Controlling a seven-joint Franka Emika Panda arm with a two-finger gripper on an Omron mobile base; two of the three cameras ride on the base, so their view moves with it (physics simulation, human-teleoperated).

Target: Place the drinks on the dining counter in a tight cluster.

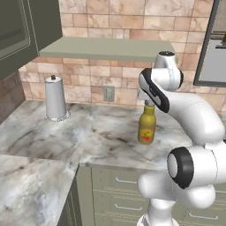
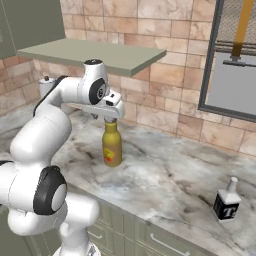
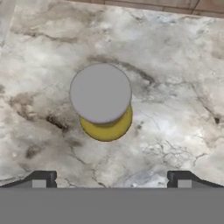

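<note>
Above the amber bottle the tool hangs released, grey cap seen from the top; from the right, a white container stands on the counter.

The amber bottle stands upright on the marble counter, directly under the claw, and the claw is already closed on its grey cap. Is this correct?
Not quite. The claw is open, not closed on the grey cap: in the hand view its two fingertips stand wide apart, clear of the cap. The rest holds: the amber bottle stands upright on the marble counter, directly under the claw.
</note>
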